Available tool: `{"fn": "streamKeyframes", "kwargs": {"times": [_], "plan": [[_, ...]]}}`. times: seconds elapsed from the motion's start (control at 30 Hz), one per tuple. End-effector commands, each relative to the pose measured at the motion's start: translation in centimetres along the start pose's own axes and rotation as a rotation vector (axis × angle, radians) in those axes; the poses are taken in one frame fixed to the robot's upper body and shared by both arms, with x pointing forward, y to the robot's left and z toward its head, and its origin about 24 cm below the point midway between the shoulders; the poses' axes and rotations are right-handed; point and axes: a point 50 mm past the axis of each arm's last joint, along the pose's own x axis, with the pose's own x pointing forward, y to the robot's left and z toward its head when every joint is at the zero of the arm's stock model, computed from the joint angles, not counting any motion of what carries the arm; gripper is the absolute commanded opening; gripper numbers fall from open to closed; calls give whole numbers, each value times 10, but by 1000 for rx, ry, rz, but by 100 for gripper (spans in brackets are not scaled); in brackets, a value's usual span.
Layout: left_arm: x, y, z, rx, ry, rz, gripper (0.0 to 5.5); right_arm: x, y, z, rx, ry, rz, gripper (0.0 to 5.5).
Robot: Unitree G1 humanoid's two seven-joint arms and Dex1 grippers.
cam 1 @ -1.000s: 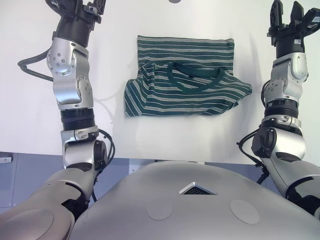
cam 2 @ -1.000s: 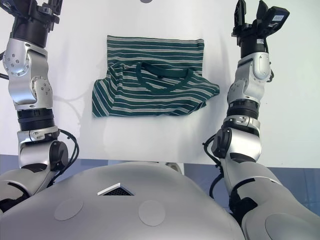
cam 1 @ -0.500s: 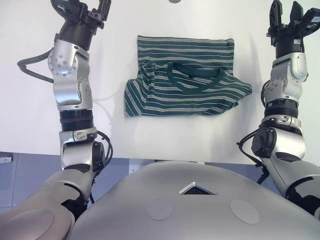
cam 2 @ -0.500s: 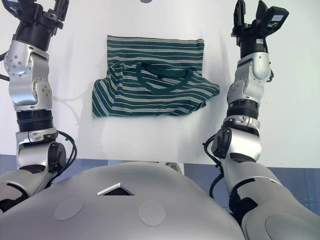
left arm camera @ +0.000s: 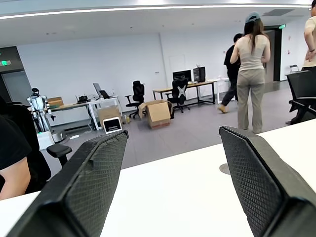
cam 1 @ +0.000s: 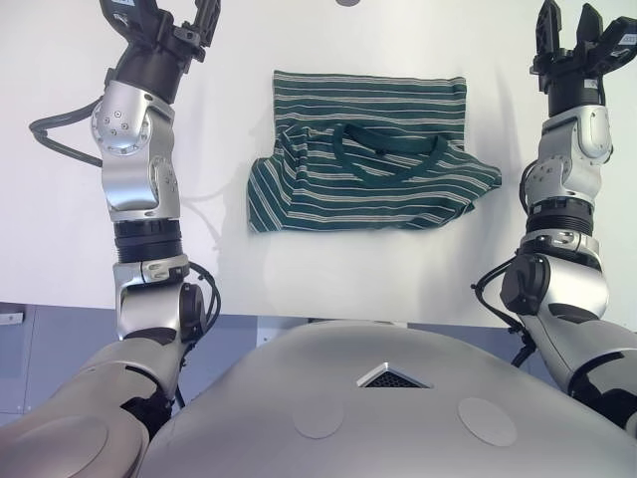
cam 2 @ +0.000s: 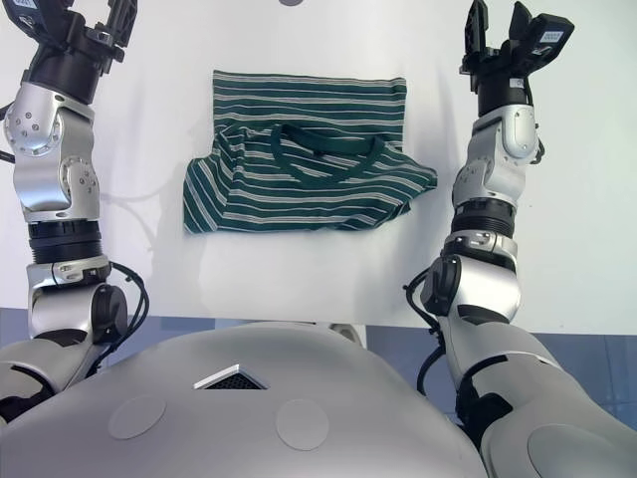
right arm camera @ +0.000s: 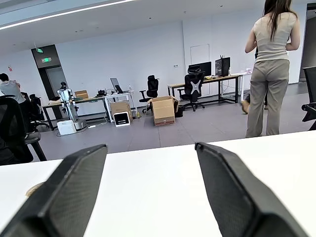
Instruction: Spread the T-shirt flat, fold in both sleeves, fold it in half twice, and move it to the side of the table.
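T-shirt (cam 1: pixel 368 164), green with white stripes, lies partly folded mid-table (cam 1: pixel 328 269), collar up, touching neither tool. Left tool (cam 1: pixel 167 12) held at 10 o'clock of the shirt, well apart from it, fingers apart and empty. Right tool (cam 2: pixel 498 25) at 2 o'clock, likewise spread and empty. Wrist views look past the table's far edge to an office chair (left arm camera: pixel 138 92) and a cardboard box (right arm camera: pixel 164 109).

— Where could a hand pass?
— White table (cam 1: pixel 299 269) shows on both sides of the shirt (cam 1: pixel 368 154), and between it and the near edge.
— Anything in the way?
— The left gripper (cam 1: pixel 167 18) and right gripper (cam 1: pixel 569 25), fingers spread, flank the shirt's far end, each well apart from it.
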Motion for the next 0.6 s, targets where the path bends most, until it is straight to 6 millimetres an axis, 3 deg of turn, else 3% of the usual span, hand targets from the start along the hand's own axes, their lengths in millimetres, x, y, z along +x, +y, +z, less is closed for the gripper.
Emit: {"fn": "streamKeyframes", "kwargs": {"times": [0.03, 0.6], "plan": [[-3, 1, -4, 4, 31, -15, 341, -3, -4, -4, -14, 31, -8, 331], [-1, 2, -2, -5, 32, -3, 341, -2, -3, -3, -16, 28, -8, 331]]}}
